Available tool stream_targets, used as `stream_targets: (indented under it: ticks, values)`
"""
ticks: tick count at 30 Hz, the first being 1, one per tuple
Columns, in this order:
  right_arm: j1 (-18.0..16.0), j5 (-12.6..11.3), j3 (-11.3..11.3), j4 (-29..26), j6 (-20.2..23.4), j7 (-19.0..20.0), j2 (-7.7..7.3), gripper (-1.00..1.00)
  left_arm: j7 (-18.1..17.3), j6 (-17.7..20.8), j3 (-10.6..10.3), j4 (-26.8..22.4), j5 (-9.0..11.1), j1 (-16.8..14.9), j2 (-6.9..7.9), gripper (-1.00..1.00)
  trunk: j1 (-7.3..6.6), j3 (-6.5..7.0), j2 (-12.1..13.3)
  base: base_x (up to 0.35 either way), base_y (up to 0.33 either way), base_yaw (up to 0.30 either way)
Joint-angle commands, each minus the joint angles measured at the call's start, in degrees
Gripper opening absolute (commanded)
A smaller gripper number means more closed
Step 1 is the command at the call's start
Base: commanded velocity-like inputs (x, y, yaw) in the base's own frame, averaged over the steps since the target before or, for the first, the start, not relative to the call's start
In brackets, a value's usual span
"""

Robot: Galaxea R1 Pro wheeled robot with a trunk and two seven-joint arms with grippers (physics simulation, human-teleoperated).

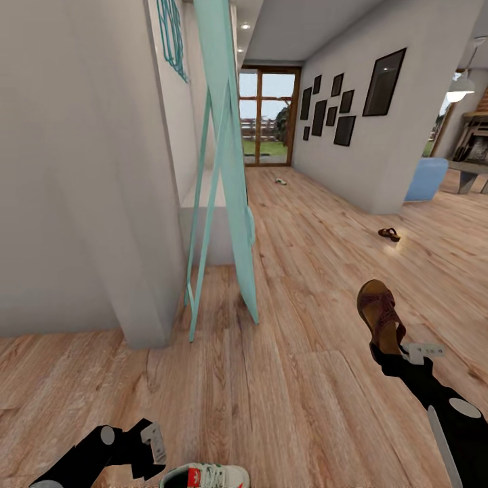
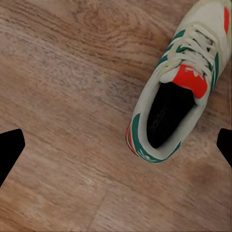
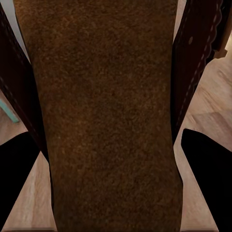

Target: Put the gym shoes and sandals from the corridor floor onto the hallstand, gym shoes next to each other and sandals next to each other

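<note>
Held sandal [image 1: 380, 313] was up off the corridor floor [image 1: 298, 379], toe pointing away, heel end clamped in the right gripper [image 1: 392, 352] at the head view's lower right. In the right wrist view the sandal's tan footbed [image 3: 113, 121] ran between the two dark fingers [image 3: 205, 159], dark straps on both sides, so the right gripper was closed on it.

Second sandal [image 1: 389, 234] lay on the floor farther off to the right, near the corner of the picture wall [image 1: 352, 135], well apart from the held one.

One gym shoe [image 1: 205, 476] sat on the floor at the bottom edge of the head view, just beside the left gripper [image 1: 150, 444]. In the left wrist view the shoe [image 2: 181, 82] lay on the planks, white with green stripes and a red-orange tongue patch, opening up. Left fingertips [image 2: 9, 150] showed at both edges, spread wide with bare floor between, nothing held; the shoe sat nearer one fingertip, not touching.

A small pale object [image 1: 280, 181] lay far down the corridor near the glass door [image 1: 268, 115]; too small to tell what it was.

A tall teal panel stood on its own back legs beside the left wall [image 1: 74, 169]. Blue bin [image 1: 427, 178] stood past the right wall.
</note>
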Motion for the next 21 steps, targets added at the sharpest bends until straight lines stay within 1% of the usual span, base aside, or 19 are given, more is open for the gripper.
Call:
stream_targets:
  ticks: [1,2,5,11,14,17,18,21]
  values:
    - [0.0,0.0,-0.1,-0.1,0.3,0.4,0.02,-1.00,-0.5,-0.5,-0.2,-0.1,-0.7,-0.2,0.02,1.00,0.21,-0.33,-0.4,0.000,0.000,0.000]
    - [0.0,0.0,-0.1,-0.1,0.3,0.4,0.02,-1.00,-1.5,-0.5,-0.3,-0.2,-0.8,-0.5,0.01,1.00,0.43,-0.60,-0.8,0.000,0.000,0.000]
    - [0.0,0.0,-0.1,-0.1,0.3,0.4,0.02,-1.00,-2.9,-0.4,-0.5,-0.3,-0.9,-1.1,-0.01,1.00,1.09,-1.42,-2.0,0.000,0.000,0.000]
    - [-0.1,-0.1,-0.1,-0.1,0.3,0.4,0.02,-1.00,-3.7,-0.3,-0.6,-0.6,-1.1,-1.6,-0.01,1.00,2.41,-3.04,-4.5,0.000,0.000,0.000]
    - [-0.1,0.0,-0.1,-0.1,0.3,0.4,0.02,-1.00,-3.8,-0.2,-0.6,-0.6,-1.1,-1.9,-0.10,1.00,2.49,-3.98,-4.5,0.000,0.000,0.000]
    - [0.0,0.0,-0.1,-0.1,0.3,0.4,0.02,-1.00,-3.8,-0.1,-0.7,-0.6,-1.5,-2.0,-0.58,1.00,2.56,-4.92,-4.5,0.000,0.000,0.000]
    - [-0.1,0.0,-0.1,-0.1,0.3,0.4,0.02,-1.00,-3.8,-0.1,-0.8,-0.6,-2.0,-2.0,-0.95,1.00,2.59,-5.23,-4.5,0.000,0.000,0.000]
    - [-0.1,0.0,-0.1,-0.1,0.3,0.4,0.02,-1.00,-3.8,-0.1,-0.8,-0.6,-3.2,-2.1,-1.43,1.00,2.67,-6.17,-4.6,0.000,0.000,0.000]
